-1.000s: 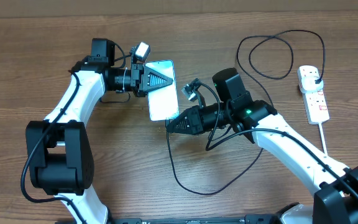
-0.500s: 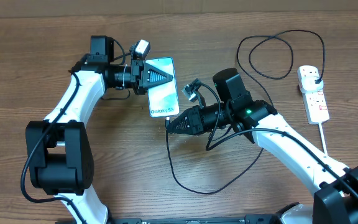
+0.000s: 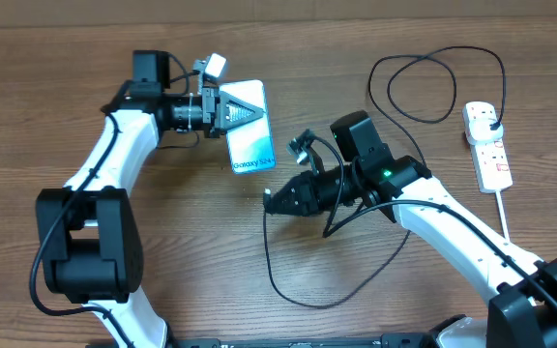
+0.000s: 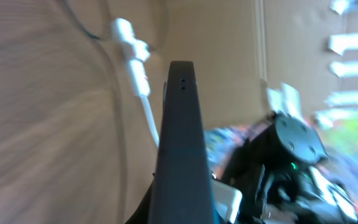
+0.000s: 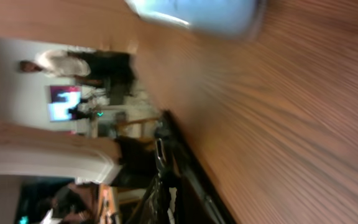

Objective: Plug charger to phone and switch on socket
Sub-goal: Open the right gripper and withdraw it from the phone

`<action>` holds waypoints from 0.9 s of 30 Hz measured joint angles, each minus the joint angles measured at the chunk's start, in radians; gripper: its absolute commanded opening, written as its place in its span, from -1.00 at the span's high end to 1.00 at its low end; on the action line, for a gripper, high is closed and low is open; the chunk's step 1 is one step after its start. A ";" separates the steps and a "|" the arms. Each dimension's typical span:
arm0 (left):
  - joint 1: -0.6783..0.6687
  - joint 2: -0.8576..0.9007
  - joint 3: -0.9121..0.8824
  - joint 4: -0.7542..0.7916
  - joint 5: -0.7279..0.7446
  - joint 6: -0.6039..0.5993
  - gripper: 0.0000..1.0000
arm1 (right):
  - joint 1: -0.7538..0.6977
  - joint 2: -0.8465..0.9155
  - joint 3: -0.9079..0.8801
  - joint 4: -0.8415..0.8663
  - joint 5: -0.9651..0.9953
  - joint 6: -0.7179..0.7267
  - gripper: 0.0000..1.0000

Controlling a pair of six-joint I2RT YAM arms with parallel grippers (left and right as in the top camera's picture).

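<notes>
The phone [image 3: 252, 145], with a light blue screen and "Galaxy S24" text at its near short edge, is held off the table in my left gripper [image 3: 251, 113], which is shut on its far half. It shows edge-on and dark in the left wrist view [image 4: 179, 137]. My right gripper [image 3: 273, 200] is shut on the connector end of the charger, the thin black cable [image 3: 288, 282], a short gap below and right of the phone. The cable's white plug [image 3: 492, 122] sits in the white socket [image 3: 491, 159] at the far right. The right wrist view shows the phone blurred at the top [image 5: 197, 12].
The black cable loops on the table in front of the right arm and again at the back right [image 3: 433, 87]. The socket's thick white cord [image 3: 504, 213] runs toward the front right. The socket shows blurred in the left wrist view [image 4: 132, 50].
My left gripper has carried the phone back and left and turned it. The right gripper with the connector has drawn slightly toward me, so the gap between connector and phone has widened.
</notes>
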 measured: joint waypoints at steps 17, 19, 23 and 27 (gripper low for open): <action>0.084 0.000 0.000 -0.237 -0.388 0.060 0.92 | -0.019 0.027 -0.003 -0.401 1.020 0.007 0.93; 0.084 0.000 0.000 -0.244 -0.414 0.064 0.92 | -0.019 0.049 -0.003 -0.402 1.067 0.013 0.90; 0.084 0.000 0.000 -0.259 -0.435 0.065 0.92 | -0.019 0.101 -0.003 -0.392 1.120 0.029 0.26; 0.084 0.000 0.000 -0.262 -0.444 0.069 0.92 | -0.019 0.143 -0.003 -0.365 1.147 0.047 0.06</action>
